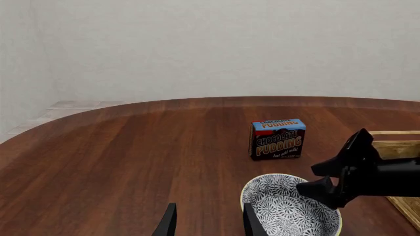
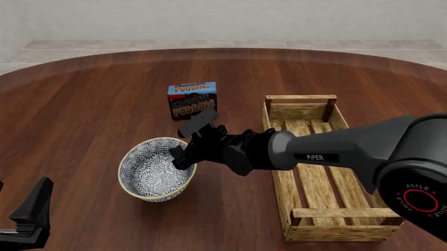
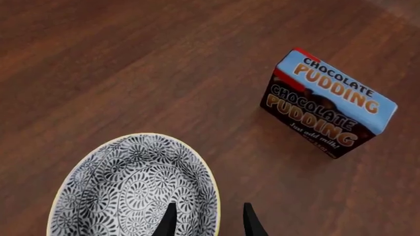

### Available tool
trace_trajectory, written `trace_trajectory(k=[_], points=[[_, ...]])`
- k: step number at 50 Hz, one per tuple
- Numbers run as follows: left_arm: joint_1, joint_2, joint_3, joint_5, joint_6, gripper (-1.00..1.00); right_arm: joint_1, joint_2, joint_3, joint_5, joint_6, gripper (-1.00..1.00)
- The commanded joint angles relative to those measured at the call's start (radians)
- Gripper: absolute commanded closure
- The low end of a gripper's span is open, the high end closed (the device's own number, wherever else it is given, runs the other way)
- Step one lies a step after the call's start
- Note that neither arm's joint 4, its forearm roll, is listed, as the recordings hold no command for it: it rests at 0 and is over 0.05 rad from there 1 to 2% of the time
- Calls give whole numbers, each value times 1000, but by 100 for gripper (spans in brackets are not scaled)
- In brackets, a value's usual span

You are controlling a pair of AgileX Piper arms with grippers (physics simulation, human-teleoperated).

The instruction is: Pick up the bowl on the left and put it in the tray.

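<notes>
The blue-and-white patterned bowl [image 2: 155, 170] with its cream rim stands on the table, left of the slatted wooden tray [image 2: 335, 234]. My right gripper [image 2: 183, 154] reaches across from the right and straddles the bowl's right rim. In the right wrist view one finger is inside the bowl [image 3: 131, 187] and the other outside, open, with the rim between them. My left gripper [image 2: 28, 219] hangs low at the front left, open and holding nothing. In its wrist view the bowl [image 1: 288, 209] lies just beyond one finger, and the right gripper [image 1: 312, 179] is at the rim.
A blue-and-brown chocolate pudding box [image 2: 191, 100] stands behind the bowl, close to the right gripper's far side. The tray's far left corner [image 1: 397, 147] shows behind the right arm in the left wrist view. The table's curved far edge [image 2: 223, 51] meets a pale floor.
</notes>
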Motion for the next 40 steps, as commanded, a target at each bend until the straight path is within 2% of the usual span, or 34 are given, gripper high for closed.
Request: trace_trajectory(k=[1,40], points=[[0,0,0,0,0,-100,1,10,-6,0,1,-100],[0,0,0,0,0,-100,-3,36,-3,-21,16,-100]])
